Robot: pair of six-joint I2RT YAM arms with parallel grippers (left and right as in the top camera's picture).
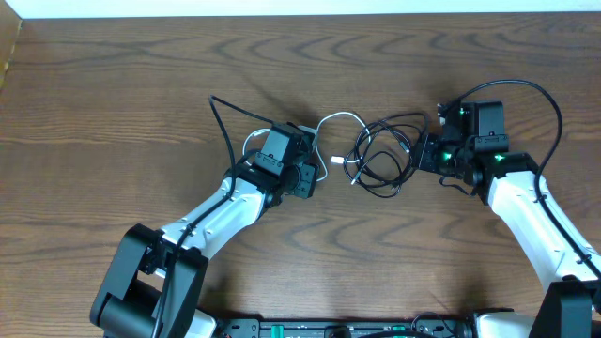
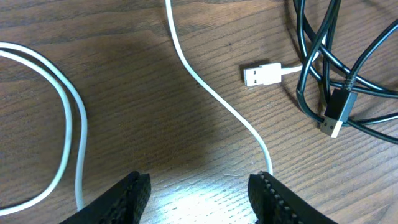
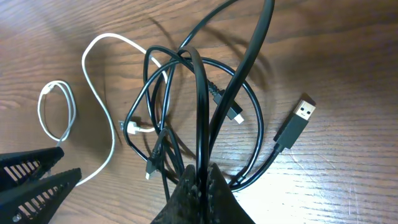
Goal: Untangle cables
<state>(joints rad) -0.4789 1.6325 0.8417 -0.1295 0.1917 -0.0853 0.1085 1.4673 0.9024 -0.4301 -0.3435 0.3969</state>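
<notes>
While the right claw (image 3: 202, 179) is pressing its fingers together on several strands of the black cable (image 3: 249, 93), the rest of that cable is fanning out in front of it in overlapping loops on the desk (image 1: 113, 94). One black USB plug (image 3: 297, 119) is lying just outside the loops, pointing away from them. The left claw (image 2: 202, 186) is standing spread over bare wood and is gripping nothing. In the left wrist view, the white cable (image 2: 211, 93) is curving down to the tip of the finger on the right; whether the two are touching I cannot tell. Another stretch of the white cable is looping on the outer side of the other finger. The white plug (image 2: 261, 76) is lying flat just beside the black loops, with its cord running in among them. From overhead, both cables are sitting between the two arms, the white one toward the left arm and the black one toward the right.
</notes>
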